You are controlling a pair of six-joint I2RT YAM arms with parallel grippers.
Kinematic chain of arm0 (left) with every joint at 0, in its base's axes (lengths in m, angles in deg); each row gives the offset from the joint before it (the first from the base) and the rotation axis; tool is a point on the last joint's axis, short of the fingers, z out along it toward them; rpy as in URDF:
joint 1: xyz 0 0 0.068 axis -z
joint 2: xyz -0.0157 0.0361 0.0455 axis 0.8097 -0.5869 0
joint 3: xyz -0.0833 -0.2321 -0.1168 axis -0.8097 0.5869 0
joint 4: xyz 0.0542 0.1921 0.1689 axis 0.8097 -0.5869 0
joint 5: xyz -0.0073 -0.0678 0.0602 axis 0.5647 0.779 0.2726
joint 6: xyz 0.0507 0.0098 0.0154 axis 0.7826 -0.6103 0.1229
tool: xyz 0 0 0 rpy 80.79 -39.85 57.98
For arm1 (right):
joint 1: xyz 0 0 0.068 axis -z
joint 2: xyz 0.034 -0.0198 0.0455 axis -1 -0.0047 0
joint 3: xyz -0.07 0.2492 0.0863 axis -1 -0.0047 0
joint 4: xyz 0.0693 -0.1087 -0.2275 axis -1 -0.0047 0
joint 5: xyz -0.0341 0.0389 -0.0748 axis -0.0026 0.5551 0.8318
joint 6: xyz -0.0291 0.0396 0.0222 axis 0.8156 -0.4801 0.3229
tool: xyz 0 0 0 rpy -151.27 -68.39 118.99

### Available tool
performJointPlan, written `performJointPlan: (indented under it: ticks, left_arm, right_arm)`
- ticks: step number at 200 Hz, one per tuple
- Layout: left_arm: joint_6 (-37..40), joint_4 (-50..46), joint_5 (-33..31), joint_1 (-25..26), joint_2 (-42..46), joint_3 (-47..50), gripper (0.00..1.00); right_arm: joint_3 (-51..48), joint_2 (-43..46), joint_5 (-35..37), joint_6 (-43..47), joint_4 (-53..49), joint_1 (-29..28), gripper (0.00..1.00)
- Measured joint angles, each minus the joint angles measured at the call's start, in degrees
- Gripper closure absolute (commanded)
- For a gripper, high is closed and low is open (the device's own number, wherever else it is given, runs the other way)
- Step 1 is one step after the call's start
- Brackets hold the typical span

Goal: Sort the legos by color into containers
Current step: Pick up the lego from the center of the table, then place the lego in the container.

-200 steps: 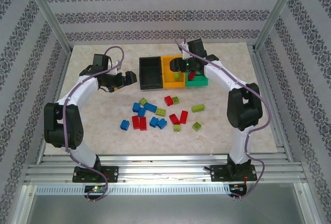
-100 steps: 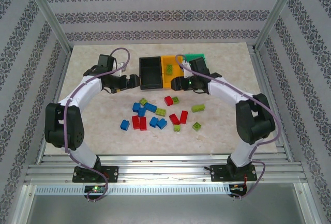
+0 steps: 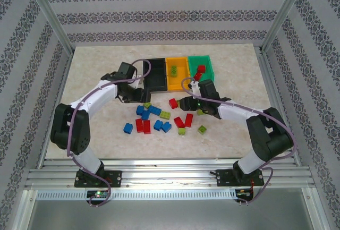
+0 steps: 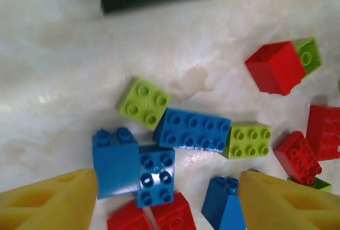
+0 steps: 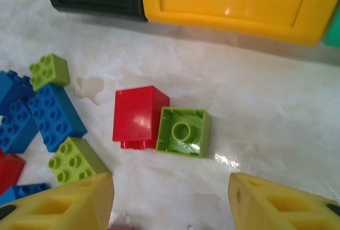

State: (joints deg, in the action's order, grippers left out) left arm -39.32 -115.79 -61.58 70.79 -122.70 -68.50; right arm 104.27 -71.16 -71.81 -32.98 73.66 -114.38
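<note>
1. We see the small studded plastic bricks (image 3: 158, 125) in red, blue and lime green lying mostly loose on the pale marbled tabletop (image 3: 95, 65), scattered just in front of the bins and between the two arms.
2. In the left wrist view a square lime-green brick (image 4: 143, 102) touches a long blue brick (image 4: 192, 130), with another lime-green piece (image 4: 247, 139) at that brick's far end.
3. In the right wrist view a red brick on its side (image 5: 141, 116) touches an upturned lime-green brick (image 5: 183, 131), hollow side up.
4. Three open bins stand side by side at the back: a black rectangular plastic bin (image 3: 159, 86), an orange-yellow plastic bin (image 3: 178, 86) and a green plastic bin (image 3: 208, 62).
5. One lime-green brick lies in the orange-yellow plastic bin, and two red ones lie in the green plastic bin.
6. The left gripper (image 4: 167, 201) hangs low over the blue bricks, its yellow fingers (image 4: 48, 203) apart and clamping nothing.
7. The right gripper (image 5: 170, 203) hovers near the red-and-lime pair, jaws spread and empty.
</note>
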Motion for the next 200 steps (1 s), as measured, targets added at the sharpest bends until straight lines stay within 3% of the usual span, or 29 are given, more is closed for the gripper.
performJointPlan:
  ticks: [39, 104, 146, 200]
  left_arm:
    - [-0.39, -0.44, -2.62, 0.98, -2.91, 4.04, 0.41]
    - [-0.35, -0.48, -8.09, 1.31, -7.41, 2.19, 0.50]
    - [0.07, -0.85, -9.40, 1.31, -9.57, 0.17, 0.73]
    - [0.02, -2.08, -9.35, 1.31, -7.13, -1.92, 0.76]
  right_arm:
    - [-2.05, 1.14, 0.04, -1.42, 5.62, -0.02, 0.41]
    - [-2.10, 1.18, 0.22, -1.55, 7.61, -0.28, 0.41]
    - [-2.10, 1.18, 0.55, -1.55, 7.63, -0.28, 0.42]
    - [-2.10, 1.18, 0.63, -1.57, 7.78, -0.28, 0.42]
